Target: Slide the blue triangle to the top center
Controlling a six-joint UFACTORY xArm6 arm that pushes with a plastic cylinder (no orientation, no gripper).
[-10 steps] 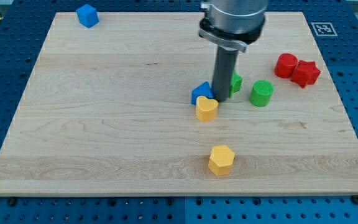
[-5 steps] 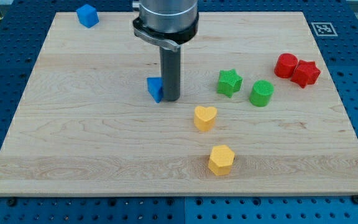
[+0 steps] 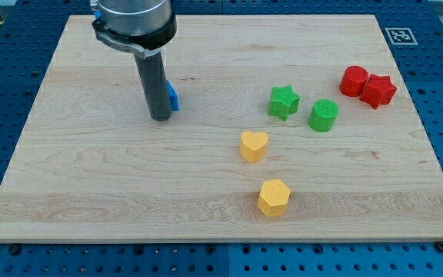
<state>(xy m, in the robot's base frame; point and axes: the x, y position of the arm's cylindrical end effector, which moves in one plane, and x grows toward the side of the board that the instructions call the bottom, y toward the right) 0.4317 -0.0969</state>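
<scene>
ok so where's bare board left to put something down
Free: the whole strip along the view's bottom left, left of the yellow heart block and yellow hexagon block; also the top centre, between my tip and the green star block. Crowded: the right, where the green cylinder and two red blocks cluster.

blue triangle (image 3: 173,98) mostly hidden behind rod, shape unclear

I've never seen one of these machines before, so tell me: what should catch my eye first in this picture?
First, the big dark rod coming down from the view's top left; my tip rests on the wooden board, almost hiding a blue triangle just to its right. Next come the bright blocks: a green star and green cylinder right of centre, and two red blocks touching at the far right.
</scene>
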